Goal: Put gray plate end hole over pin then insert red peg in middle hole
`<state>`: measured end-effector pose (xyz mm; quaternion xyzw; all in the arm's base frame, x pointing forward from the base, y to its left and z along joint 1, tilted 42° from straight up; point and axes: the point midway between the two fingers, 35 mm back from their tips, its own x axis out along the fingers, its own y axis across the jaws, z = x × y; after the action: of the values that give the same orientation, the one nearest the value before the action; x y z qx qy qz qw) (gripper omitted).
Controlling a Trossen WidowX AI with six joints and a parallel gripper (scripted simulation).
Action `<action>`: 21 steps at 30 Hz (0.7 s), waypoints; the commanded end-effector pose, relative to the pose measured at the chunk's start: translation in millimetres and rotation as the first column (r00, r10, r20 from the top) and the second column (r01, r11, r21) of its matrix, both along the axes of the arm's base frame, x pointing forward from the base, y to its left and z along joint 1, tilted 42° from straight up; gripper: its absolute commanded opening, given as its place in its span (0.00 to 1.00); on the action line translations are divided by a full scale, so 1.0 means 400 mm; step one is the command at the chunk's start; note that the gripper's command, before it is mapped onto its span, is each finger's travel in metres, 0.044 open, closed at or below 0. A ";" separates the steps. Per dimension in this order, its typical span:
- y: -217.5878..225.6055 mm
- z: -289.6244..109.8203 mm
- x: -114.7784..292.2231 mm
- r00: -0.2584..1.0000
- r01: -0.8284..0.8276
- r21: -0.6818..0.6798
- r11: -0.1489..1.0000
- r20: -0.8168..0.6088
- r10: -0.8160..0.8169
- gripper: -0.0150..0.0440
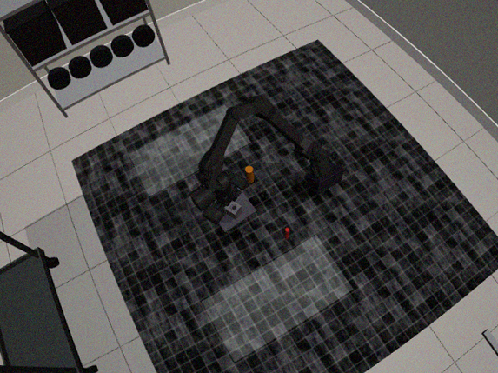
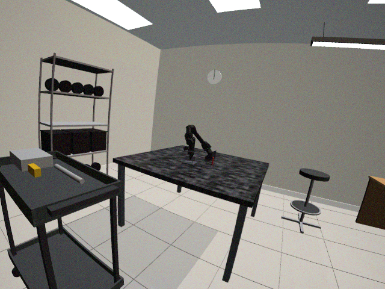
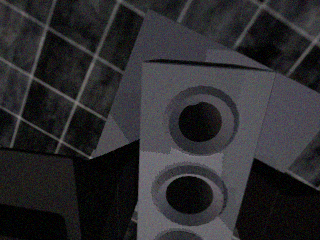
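My gripper [image 1: 224,205] [image 2: 191,157] [image 3: 186,147] is shut on the gray plate [image 1: 229,207] [image 3: 154,107], with dark fingers on both sides of it in the wrist view. Two round holes of the plate show fully there and a third partly. The plate is over the gray base [image 1: 246,212] [image 2: 188,162] [image 3: 294,116] and turned at an angle to it. It looks raised above the base; the exact gap cannot be told. The pin cannot be made out; the plate covers much of the base. The red peg [image 1: 287,233] [image 2: 213,161] stands upright on the table, away from the gripper.
An orange cylinder [image 1: 250,174] stands beside the gripper, between it and the arm's base [image 1: 325,175]. The dark tabletop [image 1: 378,218] [image 2: 227,179] has two paler rectangular patches. A cart [image 2: 40,192] and a shelf rack [image 2: 74,124] stand off the table.
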<state>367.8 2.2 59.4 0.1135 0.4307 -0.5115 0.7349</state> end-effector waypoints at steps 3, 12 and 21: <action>-0.019 -0.020 0.000 1.000 -0.001 -0.007 1.000 -0.007 0.001 0.25; -0.019 -0.020 0.002 1.000 0.002 -0.001 1.000 -0.001 -0.002 0.25; -0.019 -0.020 0.002 1.000 0.002 -0.001 1.000 -0.001 -0.002 0.57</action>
<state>368.6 -5.8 51.0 0.1127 0.4310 -0.5121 0.7344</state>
